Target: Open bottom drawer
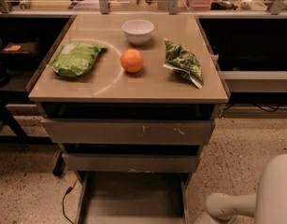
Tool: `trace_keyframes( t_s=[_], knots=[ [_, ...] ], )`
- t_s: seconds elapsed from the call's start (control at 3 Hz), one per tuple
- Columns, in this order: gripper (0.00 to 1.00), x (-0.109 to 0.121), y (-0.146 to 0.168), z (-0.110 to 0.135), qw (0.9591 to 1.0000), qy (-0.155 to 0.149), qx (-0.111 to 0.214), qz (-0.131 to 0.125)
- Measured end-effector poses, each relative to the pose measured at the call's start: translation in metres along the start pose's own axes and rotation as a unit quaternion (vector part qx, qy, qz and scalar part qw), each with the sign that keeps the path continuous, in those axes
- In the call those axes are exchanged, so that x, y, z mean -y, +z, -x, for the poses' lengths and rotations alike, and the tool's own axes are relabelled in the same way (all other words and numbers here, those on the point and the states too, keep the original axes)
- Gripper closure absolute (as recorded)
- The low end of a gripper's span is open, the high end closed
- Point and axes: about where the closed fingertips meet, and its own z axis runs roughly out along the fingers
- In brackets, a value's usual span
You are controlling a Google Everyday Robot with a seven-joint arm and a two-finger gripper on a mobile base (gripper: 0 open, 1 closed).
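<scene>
While the drawer stands open, pincer lies off-frame.

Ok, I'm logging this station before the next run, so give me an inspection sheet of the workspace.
Surface: tan tabletop, faint arc mark.
Job's things: bottom drawer pulled out, flat tray showing.
Clutter: white bowl, orange, light green bag, dark green bag, all apart on top.
Grippers: gripper out of view; only the white arm shows, lower right.
Cables: black cable on the floor, left of the drawer.
Surroundings: cluttered benches behind, speckled floor.
</scene>
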Motion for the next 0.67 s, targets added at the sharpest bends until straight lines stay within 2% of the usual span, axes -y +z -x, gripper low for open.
trace_keyframes(
  t_s=[0.33, 0.67],
  knots=[
    [0.0, -0.0285, -0.0155, -0.0118, 0.9997, 0.022, -0.005, 0.005],
    [0.0, -0.0288, -0.0158, -0.0118, 0.9997, 0.022, -0.005, 0.005]
  ],
)
